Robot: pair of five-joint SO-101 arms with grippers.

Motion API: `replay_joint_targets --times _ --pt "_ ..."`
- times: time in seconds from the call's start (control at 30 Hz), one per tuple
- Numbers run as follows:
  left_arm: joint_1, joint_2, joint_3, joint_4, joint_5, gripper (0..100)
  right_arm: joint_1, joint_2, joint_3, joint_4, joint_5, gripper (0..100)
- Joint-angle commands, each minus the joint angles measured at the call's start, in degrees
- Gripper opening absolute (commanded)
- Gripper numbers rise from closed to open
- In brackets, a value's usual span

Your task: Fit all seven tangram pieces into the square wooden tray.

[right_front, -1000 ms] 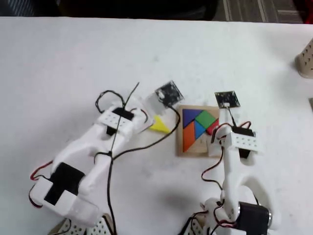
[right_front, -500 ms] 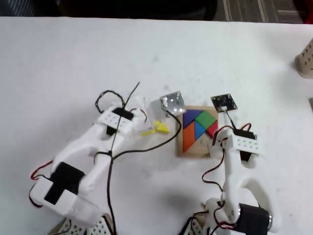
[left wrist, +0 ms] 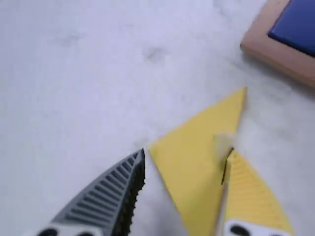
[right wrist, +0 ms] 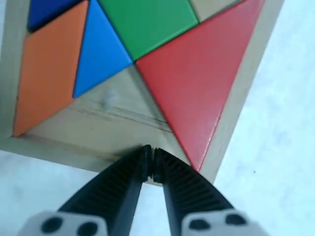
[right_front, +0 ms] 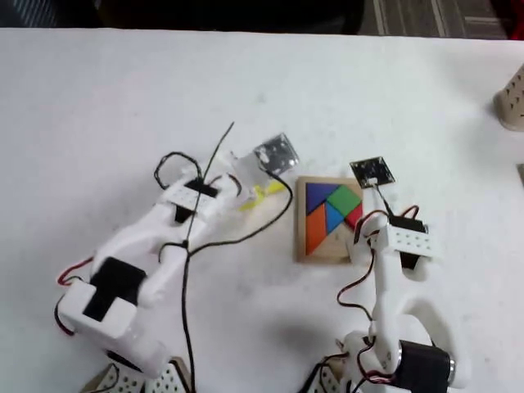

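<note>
The square wooden tray [right_front: 300,242] lies at mid-table and holds orange [right wrist: 47,69], blue [right wrist: 101,49], green [right wrist: 147,22], red [right wrist: 202,73] and dark blue [right wrist: 49,10] pieces, with bare wood [right wrist: 113,113] beside the red one. Just left of the tray, my left gripper [right_front: 264,193] is open over a yellow triangle [right_front: 259,196]. In the left wrist view the yellow triangle [left wrist: 197,147] sits between the fingers of the left gripper [left wrist: 184,157], near a tray corner [left wrist: 266,49]. My right gripper [right wrist: 151,160] is shut and empty over the tray's rim [right wrist: 64,152], by the red triangle's tip.
Black cables [right_front: 246,237] trail from the left arm across the table towards the tray. A beige perforated object [right_front: 512,102] stands at the far right edge. Open white tabletop lies beyond the tray and to the left.
The yellow triangle lay flat left of the tray; the left gripper is open over it. The right arm has barely moved.
</note>
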Motion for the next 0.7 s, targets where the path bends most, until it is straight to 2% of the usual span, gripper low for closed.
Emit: replay_joint_targets --times 0.0,0.1,0.2,0.4,0.5,0.63,0.67 --pt "-0.7 -0.3 -2.4 -2.7 3.5 27 -0.6 -2.0 0.6 0.4 0.8 1.6" --pt "-1.0 -0.4 -2.5 -2.7 6.6 27 -0.6 -2.0 0.6 0.4 0.8 1.6" --pt "-2.8 -0.7 -4.1 -2.6 12.7 27 -0.6 -2.0 0.6 0.4 0.8 1.6" --pt "-8.8 0.0 -12.7 -2.7 32.5 27 -0.6 -2.0 0.6 0.5 0.8 1.6" --pt "-8.5 2.9 -13.9 -3.3 32.7 24 -0.6 -2.0 0.6 0.5 0.8 1.6" --pt "-5.8 11.2 -16.5 -11.1 29.2 3 -0.6 -2.0 0.6 0.6 0.8 1.6" --pt "-5.2 13.7 -17.5 -12.6 27.7 1 -0.6 -2.0 0.6 0.6 0.8 1.6"
